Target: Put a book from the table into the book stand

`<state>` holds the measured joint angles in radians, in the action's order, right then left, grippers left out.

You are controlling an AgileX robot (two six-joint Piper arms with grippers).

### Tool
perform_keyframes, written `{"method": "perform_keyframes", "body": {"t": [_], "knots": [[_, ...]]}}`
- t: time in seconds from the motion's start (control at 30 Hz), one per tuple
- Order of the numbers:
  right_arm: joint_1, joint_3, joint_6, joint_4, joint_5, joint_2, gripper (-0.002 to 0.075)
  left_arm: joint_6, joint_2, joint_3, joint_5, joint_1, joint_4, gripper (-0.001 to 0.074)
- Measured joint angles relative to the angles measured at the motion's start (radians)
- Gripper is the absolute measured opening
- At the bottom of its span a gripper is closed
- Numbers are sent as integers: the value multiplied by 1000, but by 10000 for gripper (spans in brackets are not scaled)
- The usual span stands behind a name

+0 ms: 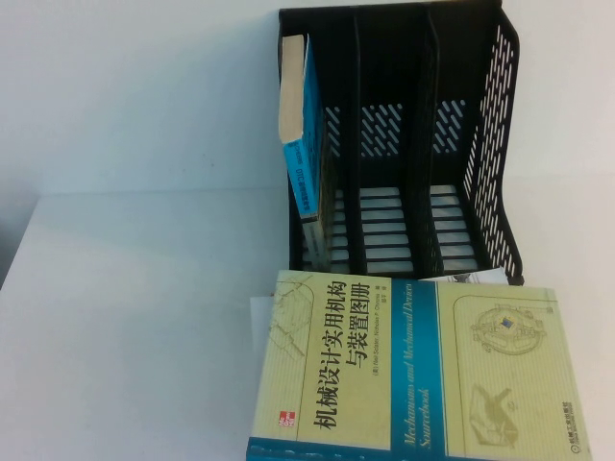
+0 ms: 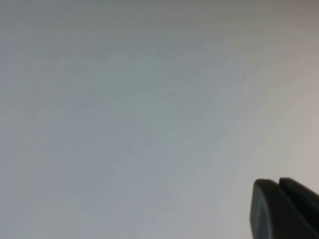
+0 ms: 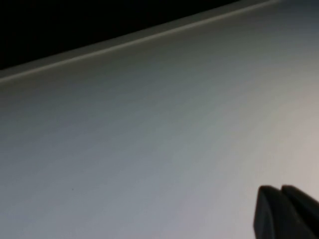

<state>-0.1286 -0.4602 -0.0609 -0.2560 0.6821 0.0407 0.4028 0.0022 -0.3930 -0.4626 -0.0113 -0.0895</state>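
Lying flat on the table, the book sat just in front of the book stand, its yellow-green cover facing up and its blue spine toward the robot. A white paper corner poked out beneath it. A thinner blue book leaned upright in the stand's left slot; the other two slots held nothing. Neither arm appeared from above. The left gripper was raised high, pointing up and away from the tabletop, its dark fingers pressed together. The right gripper was likewise raised high, pointing up, fingers also pressed together. Neither touched the book.
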Motion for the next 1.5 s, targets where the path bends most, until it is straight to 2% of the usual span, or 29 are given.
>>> {"method": "perform_keyframes", "body": {"t": [0.1,0.27,0.37,0.63,0.8,0.97,1.2,1.33,1.5], "knots": [[0,-78,-6,0,-65,71,-3,-7,61,-96,140,0,-6,-4],[0,-181,-21,0,-272,188,-3,-9,193,-223,360,0,-6,-4],[0,-207,-88,-6,-412,270,-3,-13,264,-270,448,0,-6,-4],[1,-213,-221,-186,-734,543,-3,29,431,-305,770,0,9,-4],[1,-213,-262,-206,-869,679,-3,68,502,-305,959,0,67,-4],[1,-213,-281,-201,-948,733,-3,62,507,-305,1028,0,69,-4],[1,-213,-291,-188,-1088,744,-3,57,503,-305,1037,0,100,-4],[1,-252,-159,-14,-1178,794,-3,47,505,-305,1037,0,117,-4],[1,-374,299,438,-1351,928,-3,-20,523,-305,1054,0,160,-4]]}}
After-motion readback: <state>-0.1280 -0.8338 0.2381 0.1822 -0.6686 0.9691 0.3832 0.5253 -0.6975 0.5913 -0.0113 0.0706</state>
